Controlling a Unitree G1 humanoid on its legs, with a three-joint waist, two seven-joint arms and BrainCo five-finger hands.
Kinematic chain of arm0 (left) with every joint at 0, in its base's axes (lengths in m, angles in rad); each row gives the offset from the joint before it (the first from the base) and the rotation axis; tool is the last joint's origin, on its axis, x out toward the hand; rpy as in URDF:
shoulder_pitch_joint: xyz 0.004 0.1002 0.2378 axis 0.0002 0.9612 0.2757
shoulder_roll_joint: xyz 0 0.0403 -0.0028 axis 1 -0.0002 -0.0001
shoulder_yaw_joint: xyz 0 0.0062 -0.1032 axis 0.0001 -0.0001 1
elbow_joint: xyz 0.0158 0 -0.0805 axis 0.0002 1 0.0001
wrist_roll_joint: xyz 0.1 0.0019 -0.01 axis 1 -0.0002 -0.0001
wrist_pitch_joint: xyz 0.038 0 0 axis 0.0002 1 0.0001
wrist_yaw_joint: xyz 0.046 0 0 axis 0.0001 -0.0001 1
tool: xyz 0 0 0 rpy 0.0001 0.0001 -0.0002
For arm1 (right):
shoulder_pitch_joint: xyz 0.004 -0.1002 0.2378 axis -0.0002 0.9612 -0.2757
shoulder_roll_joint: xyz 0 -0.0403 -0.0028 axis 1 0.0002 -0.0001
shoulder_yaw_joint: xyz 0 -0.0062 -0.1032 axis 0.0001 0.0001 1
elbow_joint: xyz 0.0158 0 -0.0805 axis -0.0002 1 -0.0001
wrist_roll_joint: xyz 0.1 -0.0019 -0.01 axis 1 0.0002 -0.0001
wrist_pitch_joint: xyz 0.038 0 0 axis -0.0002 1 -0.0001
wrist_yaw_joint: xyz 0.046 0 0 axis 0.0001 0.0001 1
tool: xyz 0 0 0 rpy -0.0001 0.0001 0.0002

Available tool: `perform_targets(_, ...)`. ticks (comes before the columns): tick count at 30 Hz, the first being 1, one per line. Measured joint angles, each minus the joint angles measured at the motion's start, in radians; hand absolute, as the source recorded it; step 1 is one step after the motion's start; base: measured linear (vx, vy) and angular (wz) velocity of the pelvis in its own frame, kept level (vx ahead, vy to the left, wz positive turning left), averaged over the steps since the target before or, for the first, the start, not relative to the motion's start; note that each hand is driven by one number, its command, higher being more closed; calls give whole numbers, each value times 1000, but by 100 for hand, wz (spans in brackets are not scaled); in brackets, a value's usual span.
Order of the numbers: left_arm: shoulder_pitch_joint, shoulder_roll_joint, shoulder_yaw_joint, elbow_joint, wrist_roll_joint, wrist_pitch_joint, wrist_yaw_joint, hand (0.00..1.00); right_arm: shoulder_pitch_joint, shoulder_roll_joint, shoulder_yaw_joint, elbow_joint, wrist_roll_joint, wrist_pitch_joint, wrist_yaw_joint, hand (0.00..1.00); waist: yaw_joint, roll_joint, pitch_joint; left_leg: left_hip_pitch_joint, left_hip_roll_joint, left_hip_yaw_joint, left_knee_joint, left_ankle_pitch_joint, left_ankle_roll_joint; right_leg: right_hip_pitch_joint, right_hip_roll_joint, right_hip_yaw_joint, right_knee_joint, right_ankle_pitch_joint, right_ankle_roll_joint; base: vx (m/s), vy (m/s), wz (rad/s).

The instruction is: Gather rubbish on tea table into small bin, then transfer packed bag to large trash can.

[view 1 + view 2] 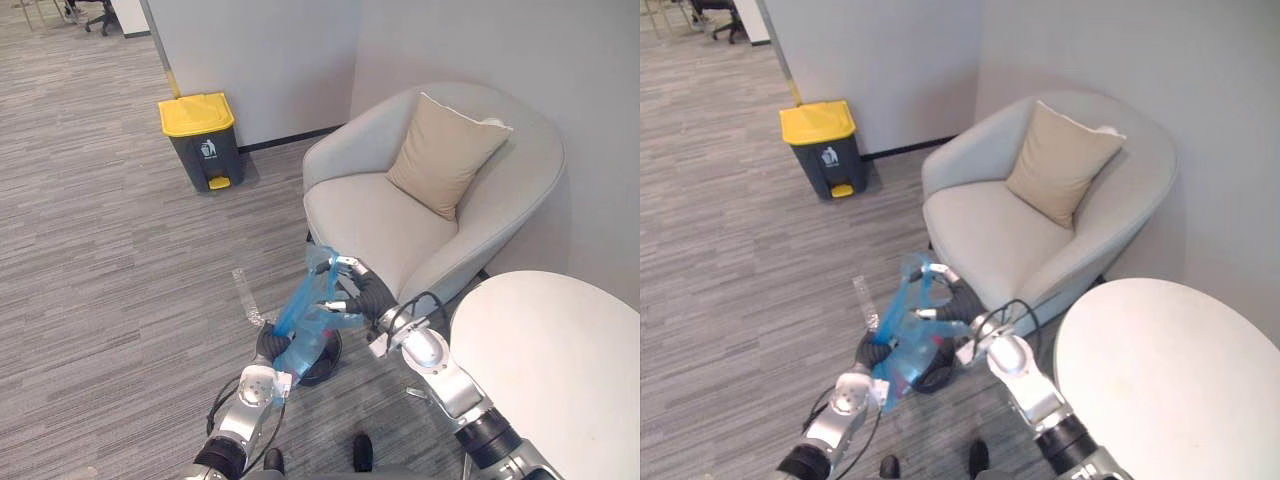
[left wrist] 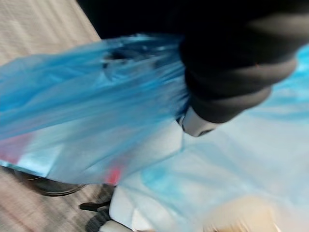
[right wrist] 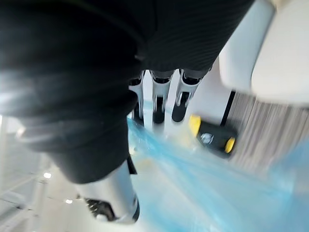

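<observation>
The blue bag (image 1: 305, 320) is held stretched upward over the small black bin (image 1: 325, 362), which stands on the floor near the bench's (image 1: 560, 360) rounded edge, before the armchair (image 1: 380, 220); the right hand is at the bag's upper part, fingers spread open; the left hand (image 1: 268, 347) is clenched on the bag's lower part; the yellow-lidded large trash can (image 1: 203, 140) stands well apart, by the wall.

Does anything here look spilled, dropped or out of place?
Perhaps one thing: a pale clear strip lies on the carpet near the small bin, outside the blue bag that the left hand grips above it. It may be dropped rubbish or only a floor mark. The large trash can stands upright, lid shut.
</observation>
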Motion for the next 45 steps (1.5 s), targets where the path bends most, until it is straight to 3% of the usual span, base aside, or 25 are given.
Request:
perform_targets(2,17,1,19,4,-15,0,-2,100,25,-46,-18,2,-39,-10,1,0,-1,-1,1,0,0,-6,0,0,0,3,0,-7,0,-1,1,0,0,8)
perform_targets(5,35,8,61,13,-16,1,-4,100,98,-42,-84,53,-81,-24,-5,0,3,0,1,0,0,-8,0,0,0,4,-1,-12,0,-2,3,0,0,2)
perform_targets(13,120,8,161,69,-55,4,-39,100,216,172,-343,418,-108,15,-85,0,-20,11,8,21,-3,-8,-1,-5,1,19,-5,-17,-6,-11,9,-10,-1,0)
perform_targets(22,170,-9,298,261,-152,37,-88,100,218,245,-548,847,-20,64,-125,0,-17,15,8,41,2,6,-1,-20,-6,33,-2,-12,-6,-24,14,6,-3,-3)
perform_targets(28,183,-19,337,332,-152,50,-121,100,212,244,-614,985,47,80,-143,0,6,22,9,79,2,57,2,-39,0,47,1,39,-1,-19,9,22,15,-24)
perform_targets(35,186,-26,378,347,-153,60,-124,100,194,245,-628,999,92,86,-154,0,17,29,20,34,2,113,100,-98,11,-6,-1,101,53,-28,21,-9,41,-28)
perform_targets(37,155,-29,380,344,-154,60,-122,100,174,262,-625,999,92,88,-167,0,22,23,46,-26,8,118,207,-133,36,-80,-1,111,183,-55,33,-87,46,-11)
perform_targets(38,152,-36,391,323,-155,59,-122,100,166,273,-619,997,91,90,-172,0,27,27,49,-47,24,122,222,-138,47,-84,-6,119,213,-81,65,-102,72,18)
perform_targets(39,147,-43,403,304,-155,58,-120,100,170,289,-619,994,91,93,-175,0,27,30,53,-57,20,111,237,-138,48,-131,-18,107,404,-183,54,-57,42,59)
perform_targets(40,148,-47,404,288,-155,56,-120,100,180,309,-619,994,91,97,-179,0,28,17,53,-55,11,79,253,-138,48,-146,-37,86,632,-286,76,-39,-14,85)
perform_targets(41,155,-46,404,283,-155,57,-120,100,186,326,-619,994,91,97,-180,0,33,4,46,-61,1,57,267,-137,46,-118,-48,86,715,-334,91,-52,-84,75)
perform_targets(42,159,-46,405,280,-155,57,-120,100,186,331,-618,994,91,96,-180,0,37,-1,42,-67,-2,49,274,-137,46,-103,-52,87,715,-345,89,-78,-131,47)
perform_targets(44,159,-53,410,269,-155,58,-119,100,174,342,-616,992,91,96,-183,0,77,-21,25,-116,-9,44,295,-121,26,-66,-51,85,575,-400,62,-104,-149,16)
perform_targets(45,147,-71,411,269,-155,58,-118,100,150,338,-616,977,91,95,-188,0,86,-5,30,-168,-1,24,299,-96,12,-46,-35,64,469,-402,19,-146,-143,25)
